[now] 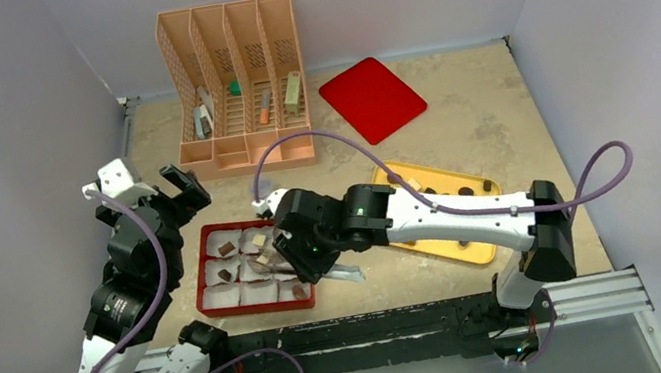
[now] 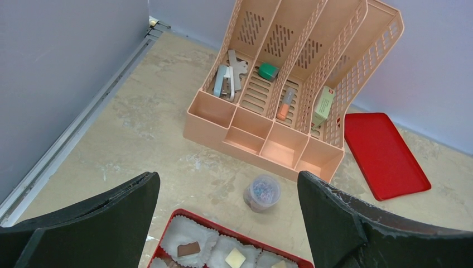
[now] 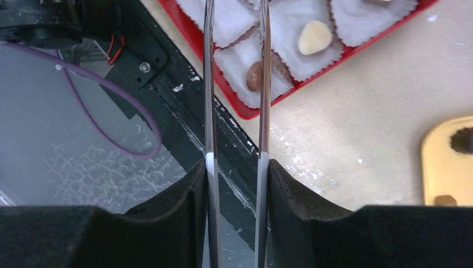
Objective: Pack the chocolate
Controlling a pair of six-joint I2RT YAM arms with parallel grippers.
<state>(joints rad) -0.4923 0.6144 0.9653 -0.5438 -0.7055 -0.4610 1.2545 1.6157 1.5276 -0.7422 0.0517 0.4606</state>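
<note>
A red box (image 1: 201, 274) lined with white paper cups holds chocolate: a brown square (image 2: 188, 248), a cream square (image 2: 235, 258), a round brown piece (image 3: 255, 75) and a cream oval (image 3: 315, 37). More chocolate (image 1: 464, 190) lies on the yellow tray (image 1: 438, 247). My right gripper (image 3: 237, 167) is shut on metal tongs (image 3: 265, 84), whose blades reach over the box's near right corner. Their tips are over the middle of the box, but I cannot tell if they hold a piece. My left gripper (image 2: 227, 178) hangs open and empty above the box's far left corner.
A peach desk organizer (image 1: 237, 86) with small items stands at the back. A red lid (image 1: 373, 98) lies to its right. A clear jar of paper clips (image 2: 262, 192) sits between organizer and box. A black rail (image 1: 381, 330) runs along the near edge.
</note>
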